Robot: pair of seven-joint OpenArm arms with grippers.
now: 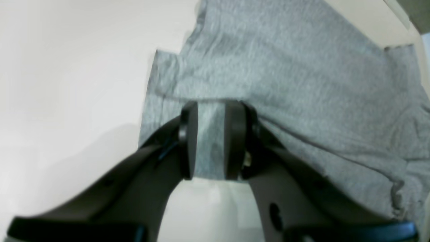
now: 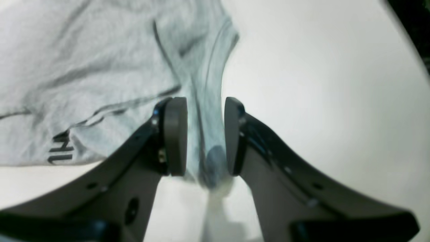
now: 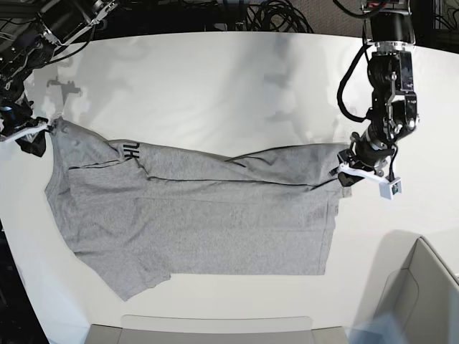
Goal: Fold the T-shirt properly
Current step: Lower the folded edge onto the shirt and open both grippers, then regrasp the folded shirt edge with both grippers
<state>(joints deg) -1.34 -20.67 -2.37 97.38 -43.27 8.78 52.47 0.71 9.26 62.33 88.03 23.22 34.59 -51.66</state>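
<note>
The heather-grey T-shirt (image 3: 201, 222) lies spread across the white table (image 3: 215, 86), with its far edge folded over toward the front. Black lettering (image 3: 130, 149) shows on the turned-over strip near the left. My left gripper (image 3: 346, 168) is part open and empty above the shirt's right corner; in the left wrist view the cloth (image 1: 285, 74) lies on the table below the pads of the left gripper (image 1: 210, 141). My right gripper (image 3: 41, 130) is part open and empty above the shirt, near its left corner. In the right wrist view a bunched strip of shirt (image 2: 84, 67) lies on the table below the pads of the right gripper (image 2: 205, 134), with lettering (image 2: 60, 151) beside it.
A grey bin (image 3: 423, 287) stands at the front right corner. A grey panel (image 3: 215, 331) lies along the table's front edge. Cables (image 3: 265, 14) lie behind the table's far edge. Bare white table surrounds the shirt.
</note>
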